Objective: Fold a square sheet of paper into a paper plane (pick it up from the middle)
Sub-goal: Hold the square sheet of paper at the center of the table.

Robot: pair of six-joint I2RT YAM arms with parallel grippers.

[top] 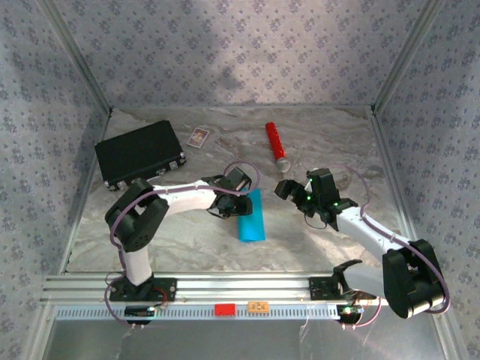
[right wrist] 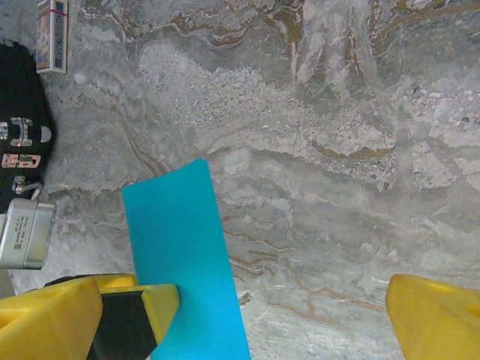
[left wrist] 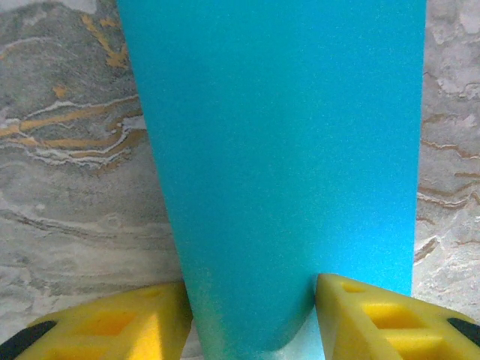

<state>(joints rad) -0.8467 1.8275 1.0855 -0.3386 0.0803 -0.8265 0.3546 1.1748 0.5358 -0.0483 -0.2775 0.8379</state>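
We're partway at best: the square sheet of paper [top: 251, 222] lies on the tabletop [top: 187, 244] as a narrow strip, no nose/wings yet, w/ left claw [left wrist: 251, 300] half-spread astride its middle (can't tell if pinching) & right claw [right wrist: 281, 300] spread wide, empty, beside it.

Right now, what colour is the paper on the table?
The paper is plain cyan-blue; best seen in left wrist view.

Cyan-blue paper [top: 251, 221], seemingly folded into narrow strip, on marble table [top: 322, 142].
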